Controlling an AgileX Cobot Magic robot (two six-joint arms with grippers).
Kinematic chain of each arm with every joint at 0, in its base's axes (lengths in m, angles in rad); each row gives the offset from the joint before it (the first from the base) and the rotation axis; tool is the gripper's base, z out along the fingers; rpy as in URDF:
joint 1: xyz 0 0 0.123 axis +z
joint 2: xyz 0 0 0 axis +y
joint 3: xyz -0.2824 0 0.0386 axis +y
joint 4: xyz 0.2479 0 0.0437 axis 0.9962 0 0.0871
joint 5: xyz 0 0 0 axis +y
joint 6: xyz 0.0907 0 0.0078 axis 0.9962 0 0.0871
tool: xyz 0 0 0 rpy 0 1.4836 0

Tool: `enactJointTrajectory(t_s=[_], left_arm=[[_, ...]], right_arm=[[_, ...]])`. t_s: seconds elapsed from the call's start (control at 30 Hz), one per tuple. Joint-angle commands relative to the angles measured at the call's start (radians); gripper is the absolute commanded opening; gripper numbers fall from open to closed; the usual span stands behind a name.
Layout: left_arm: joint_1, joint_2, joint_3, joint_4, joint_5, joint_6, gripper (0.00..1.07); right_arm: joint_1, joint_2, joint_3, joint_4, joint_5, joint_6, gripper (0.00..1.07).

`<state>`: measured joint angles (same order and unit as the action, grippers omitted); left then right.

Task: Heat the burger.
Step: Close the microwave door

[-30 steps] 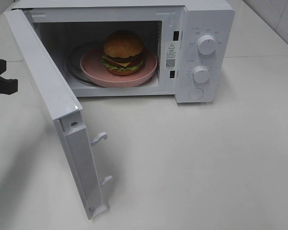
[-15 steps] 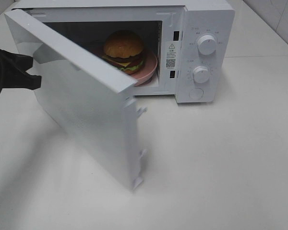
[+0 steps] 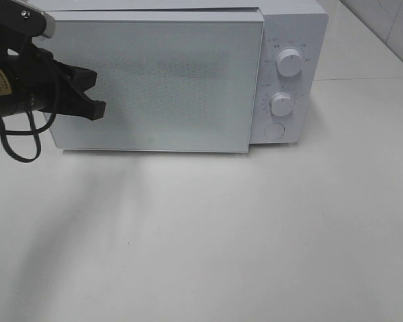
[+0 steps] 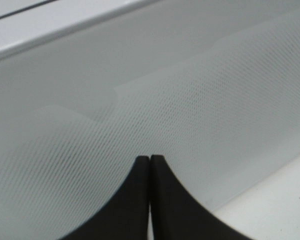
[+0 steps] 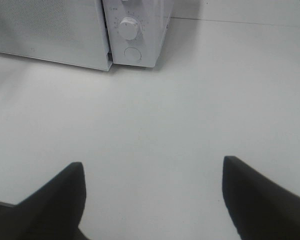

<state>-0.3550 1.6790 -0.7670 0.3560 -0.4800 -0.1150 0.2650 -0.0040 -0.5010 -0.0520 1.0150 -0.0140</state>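
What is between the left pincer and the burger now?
The microwave door. It is almost shut across the whole front, and the closed left pincer is up against its left part. The burger, seen inside a moment ago, is now hidden behind the door.

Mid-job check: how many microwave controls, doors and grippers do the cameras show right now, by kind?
Knobs: 2, the upper knob and the lower knob
Buttons: 1, the round button
Doors: 1, the microwave door, almost shut
Grippers: 2, the left gripper and the right gripper
Total: 6
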Motion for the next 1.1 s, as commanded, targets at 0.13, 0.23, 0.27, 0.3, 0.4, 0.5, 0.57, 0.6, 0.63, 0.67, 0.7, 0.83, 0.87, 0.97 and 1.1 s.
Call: enactJointTrajectory(t_s=[0.13,0.23,0.27,0.3,0.4,0.5,0.57,0.6,0.63,0.67,0.7,0.83,0.87,0.97,1.1], left_arm=[[-0.052,0.048,-0.074,0.000,-0.013,-0.009,0.00],[-0.086,0.093,-0.139,0.000,-0.013,-0.009,0.00],[-0.086,0.093,-0.139,0.000,-0.013,-0.009,0.00],[-0.099,0.114,-0.170,0.000,-0.013,-0.009,0.00],[-0.112,0.137,-0.200,0.000,-0.013,-0.009,0.00],[-0.135,0.174,-0.259,0.000,-0.013,-0.009,0.00],[-0.145,0.194,-0.285,0.000,-0.013,-0.009,0.00],[-0.150,0.203,-0.294,0.000,-0.013,-0.009,0.00],[-0.150,0.203,-0.294,0.000,-0.013,-0.009,0.00],[-0.165,0.227,-0.328,0.000,-0.010,-0.009,0.00],[-0.165,0.227,-0.328,0.000,-0.010,-0.009,0.00],[-0.197,0.283,-0.426,0.000,0.014,-0.009,0.00],[-0.197,0.283,-0.426,0.000,0.014,-0.009,0.00],[-0.213,0.315,-0.493,0.000,0.066,-0.009,0.00],[-0.223,0.341,-0.549,0.000,0.113,-0.009,0.00]], right_arm=[[-0.003,-0.027,0.001,0.003,-0.016,-0.006,0.72],[-0.003,-0.027,0.001,0.003,-0.016,-0.006,0.72],[-0.003,-0.027,0.001,0.003,-0.016,-0.006,0.72],[-0.003,-0.027,0.001,0.003,-0.016,-0.006,0.72],[-0.003,-0.027,0.001,0.003,-0.016,-0.006,0.72],[-0.003,-0.027,0.001,0.003,-0.016,-0.006,0.72],[-0.003,-0.027,0.001,0.003,-0.016,-0.006,0.72],[-0.003,-0.027,0.001,0.003,-0.016,-0.006,0.72],[-0.003,-0.027,0.001,0.003,-0.016,-0.006,0.72],[-0.003,-0.027,0.001,0.000,-0.016,-0.001,0.72],[-0.003,-0.027,0.001,0.000,-0.016,-0.001,0.72],[-0.003,-0.027,0.001,-0.001,-0.016,0.000,0.72],[-0.003,-0.027,0.001,-0.001,-0.016,0.000,0.72],[-0.003,-0.027,0.001,-0.001,-0.016,0.001,0.72],[-0.003,-0.027,0.001,-0.001,-0.016,0.001,0.72]])
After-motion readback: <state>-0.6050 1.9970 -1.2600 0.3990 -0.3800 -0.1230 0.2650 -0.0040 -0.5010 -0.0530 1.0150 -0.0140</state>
